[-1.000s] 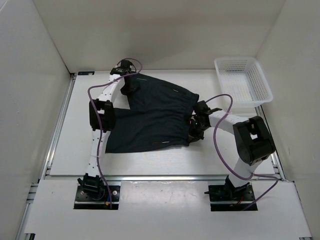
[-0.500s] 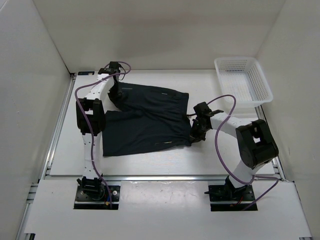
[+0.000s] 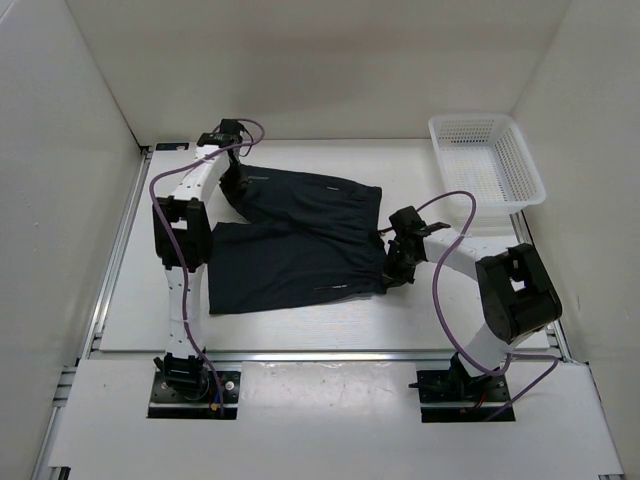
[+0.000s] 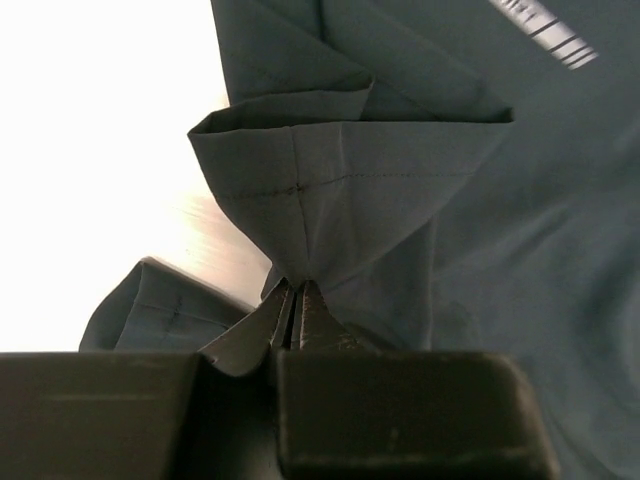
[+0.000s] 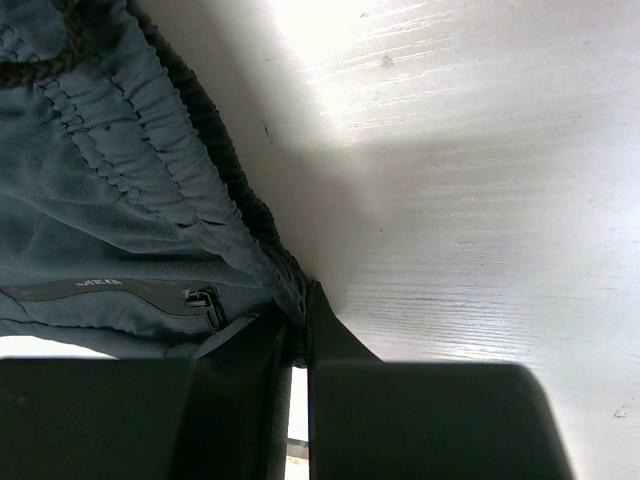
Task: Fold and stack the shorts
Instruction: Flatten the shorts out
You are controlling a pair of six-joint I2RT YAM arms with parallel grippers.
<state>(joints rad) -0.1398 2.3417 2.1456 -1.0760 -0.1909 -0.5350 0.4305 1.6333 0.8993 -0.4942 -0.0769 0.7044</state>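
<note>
Top view: the shorts [image 3: 295, 240] lie spread mid-tabletop [image 3: 330, 325], 2 legs pointing left. It places the left hand [image 3: 234, 182] at the far-left hem and the right hand [image 3: 393, 270] at the near-right waistband. Only the wrist views show the grips - each hand clamped tight on fabric: smooth stitched hem, gathered elastic waistband.

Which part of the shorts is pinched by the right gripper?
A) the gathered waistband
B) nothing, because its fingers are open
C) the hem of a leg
A: the right wrist view shows the right gripper shut on the gathered elastic waistband at the edge of the shorts.
</note>
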